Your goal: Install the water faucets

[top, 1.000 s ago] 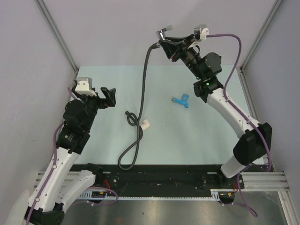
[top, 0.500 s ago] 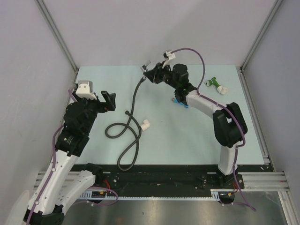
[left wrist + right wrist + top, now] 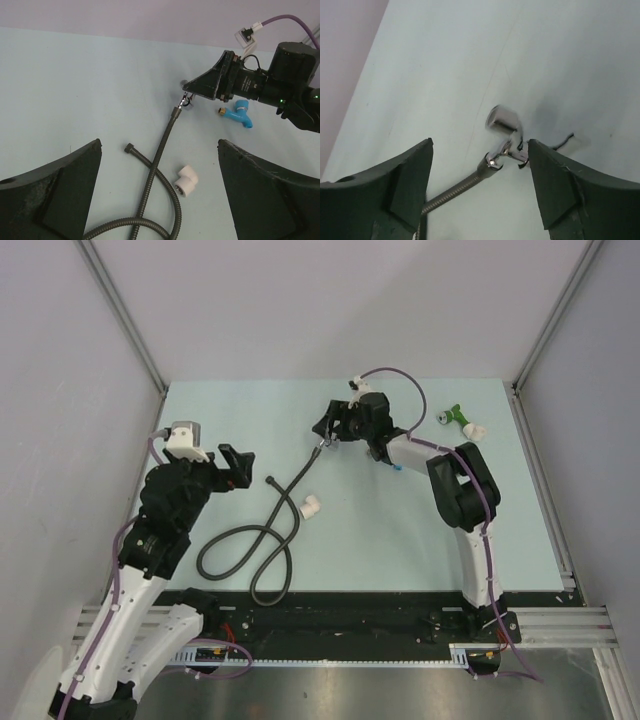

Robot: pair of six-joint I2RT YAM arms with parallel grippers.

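chrome water faucet (image 3: pixel 506 131), one: a second ago it was held high above the far edge; it is now set down on the pale green table (image 3: pixel 230 410), near the far middle, joined to the hose end. right gripper (image 3: pixel 480 145), one: fingers are spread to either side of the faucet and no clamping is seen; release is judged done, installation not yet. left gripper (image 3: pixel 238 460), one: fingers apart, nothing held, hung over the left side. dark flexible hose (image 3: pixel 166 135), one: now slack in loops. white elbow fitting (image 3: pixel 312 505), one. blue fitting (image 3: pixel 239 112), one. green fitting (image 3: pixel 458 418), one, far right.
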